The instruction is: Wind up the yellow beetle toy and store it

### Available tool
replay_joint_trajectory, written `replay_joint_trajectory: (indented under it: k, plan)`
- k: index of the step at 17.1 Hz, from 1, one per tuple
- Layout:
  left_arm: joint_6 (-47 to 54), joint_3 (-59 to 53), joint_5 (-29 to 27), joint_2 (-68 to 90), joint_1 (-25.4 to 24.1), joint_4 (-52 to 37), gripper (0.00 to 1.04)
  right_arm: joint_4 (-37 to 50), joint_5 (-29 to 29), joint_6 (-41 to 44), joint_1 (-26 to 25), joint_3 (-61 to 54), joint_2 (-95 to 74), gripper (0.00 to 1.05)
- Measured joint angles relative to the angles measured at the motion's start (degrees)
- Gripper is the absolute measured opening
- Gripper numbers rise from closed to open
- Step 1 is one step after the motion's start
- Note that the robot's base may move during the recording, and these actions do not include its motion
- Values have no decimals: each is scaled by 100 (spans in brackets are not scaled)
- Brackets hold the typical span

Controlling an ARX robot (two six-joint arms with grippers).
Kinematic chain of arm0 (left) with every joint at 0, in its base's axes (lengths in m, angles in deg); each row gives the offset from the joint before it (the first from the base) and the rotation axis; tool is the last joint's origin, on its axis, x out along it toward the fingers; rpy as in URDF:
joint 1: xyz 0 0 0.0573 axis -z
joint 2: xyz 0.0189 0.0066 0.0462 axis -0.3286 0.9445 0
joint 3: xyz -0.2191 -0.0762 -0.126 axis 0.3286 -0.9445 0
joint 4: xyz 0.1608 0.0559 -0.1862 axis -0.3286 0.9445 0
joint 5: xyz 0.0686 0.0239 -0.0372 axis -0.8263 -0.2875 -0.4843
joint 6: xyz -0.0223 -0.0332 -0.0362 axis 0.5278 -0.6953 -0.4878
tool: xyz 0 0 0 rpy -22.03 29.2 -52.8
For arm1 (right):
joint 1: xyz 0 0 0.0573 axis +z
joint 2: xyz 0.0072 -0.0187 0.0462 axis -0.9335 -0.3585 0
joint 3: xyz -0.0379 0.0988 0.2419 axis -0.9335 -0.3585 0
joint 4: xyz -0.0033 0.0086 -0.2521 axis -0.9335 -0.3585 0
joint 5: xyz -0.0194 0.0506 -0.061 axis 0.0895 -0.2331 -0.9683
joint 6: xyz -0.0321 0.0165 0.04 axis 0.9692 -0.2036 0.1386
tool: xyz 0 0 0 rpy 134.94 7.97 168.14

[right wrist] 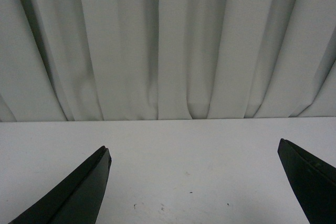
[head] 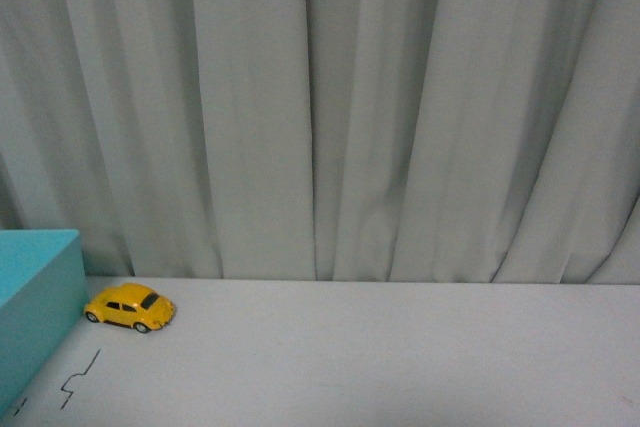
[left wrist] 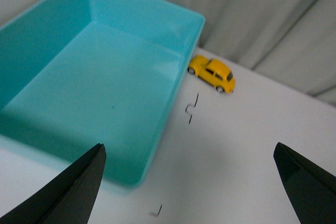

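Glossy yellow beetle toy [head: 130, 308] on white table [head: 400, 367], just beside turquoise plastic bin [left wrist: 136, 9].
Your left gripper [left wrist: 189, 153] and right gripper [right wrist: 193, 150] are spread wide, empty.

**Pale curtain, white table, dim light**

A grey-white curtain [head: 320, 107] fills the whole back of the scene. It hangs in long upright folds, with soft shadow lying in the creases. It comes down to the far edge of a plain white table [head: 400, 357], which runs the full width of the front view. The tabletop is smooth and matte. Near its left edge are thin black line marks [head: 82, 375], one of them a small zigzag. The left wrist view shows another short mark closer to the near edge. A few tiny dark specks [right wrist: 190, 192] show on the table in the right wrist view. The light is dim, even and cool, and the table darkens slightly towards its near edge.
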Motion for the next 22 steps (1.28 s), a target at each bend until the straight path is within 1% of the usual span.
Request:
replay_joint_trajectory:
  k: [2, 3, 4, 6, 8, 9, 11, 12, 14, 15, 16, 18, 20, 22]
  plan:
    - [103, 282, 562, 1250, -616, -1250, 98, 2, 2, 0, 0, 0, 0, 98]
    - [304, 503, 754, 2013, -866, -1816, 98, 2, 2, 0, 0, 0, 0, 98]
    - [544, 737, 929, 2597, -1005, -2214, 98, -2, -7, -2, 0, 0, 0, 98]
    - [1108, 1309, 1261, 3532, -1174, -2743, 98, 0, 4, 0, 0, 0, -4, 98]
    - [1690, 1926, 1585, 4363, -1239, -2883, 98, -2, 0, 0, 0, 0, -4, 98]
    - [2120, 2326, 1875, 4804, -1196, -2828, 98, 0, 0, 0, 0, 0, -4, 98]
    - [3178, 3136, 2304, 5565, -997, -2597, 98, 0, 2, 0, 0, 0, -4, 98]
    - [3915, 3694, 2559, 6028, -861, -2350, 98, 0, 0, 0, 0, 0, -4, 98]
    - [5541, 4806, 2809, 6839, -621, -1440, 98, 0, 0, 0, 0, 0, -4, 98]
    - [6223, 5313, 2736, 7206, -511, -1003, 98, 0, 0, 0, 0, 0, -4, 98]
    - [7158, 5855, 2540, 7597, -400, -498, 98, 0, 0, 0, 0, 0, -4, 98]
    - [8666, 6568, 2177, 8183, -216, 374, 98, 0, 0, 0, 0, 0, -4, 98]
    - [10028, 7007, 1696, 8721, -98, 1027, 98, 0, 0, 0, 0, 0, -4, 98]
    - [10968, 7296, 1482, 9162, 24, 1244, 98, 0, 0, 0, 0, 0, -4, 98]
